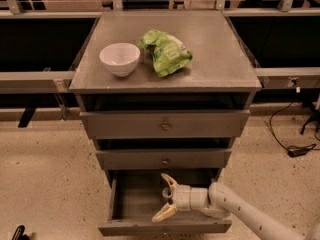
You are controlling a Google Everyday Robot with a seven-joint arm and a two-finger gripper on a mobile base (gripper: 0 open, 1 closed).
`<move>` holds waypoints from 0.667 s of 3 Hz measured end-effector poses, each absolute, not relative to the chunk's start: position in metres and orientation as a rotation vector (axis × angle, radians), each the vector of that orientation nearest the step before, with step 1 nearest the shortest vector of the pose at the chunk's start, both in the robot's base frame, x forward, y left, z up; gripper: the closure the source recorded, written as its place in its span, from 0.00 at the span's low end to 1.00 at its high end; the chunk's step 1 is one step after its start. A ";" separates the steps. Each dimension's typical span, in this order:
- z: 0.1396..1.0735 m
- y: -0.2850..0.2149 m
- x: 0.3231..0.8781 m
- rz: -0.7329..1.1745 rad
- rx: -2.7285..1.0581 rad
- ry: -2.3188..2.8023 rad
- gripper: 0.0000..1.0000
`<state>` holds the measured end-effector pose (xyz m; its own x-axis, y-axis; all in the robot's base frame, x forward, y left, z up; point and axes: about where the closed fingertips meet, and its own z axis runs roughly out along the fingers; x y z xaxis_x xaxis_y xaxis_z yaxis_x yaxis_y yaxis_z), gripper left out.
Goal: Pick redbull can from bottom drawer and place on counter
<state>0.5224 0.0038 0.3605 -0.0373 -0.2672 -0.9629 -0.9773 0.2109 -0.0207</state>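
The bottom drawer (131, 204) is pulled out under two shut grey drawers. The redbull can (167, 193) stands upright inside it, only its silver top and a bit of dark side showing. My gripper (163, 198) reaches into the drawer from the right. It is open, with one cream finger (168, 179) behind the can and the other in front. The can sits between the fingers, and I cannot tell whether they touch it. The counter (215, 49) is the grey top of the cabinet.
A white bowl (120, 58) and a green crumpled bag (166, 51) lie on the counter's left and middle. My arm (250, 216) crosses the lower right. Cables (295, 146) lie on the floor at the right. Grey rails run behind the cabinet.
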 end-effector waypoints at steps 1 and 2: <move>0.358 0.003 0.524 0.910 -1.229 1.507 0.00; 0.350 0.000 0.527 0.892 -1.201 1.550 0.00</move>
<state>0.5265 0.0003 0.3496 -0.0685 -0.2766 -0.9585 -0.9678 0.2516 -0.0034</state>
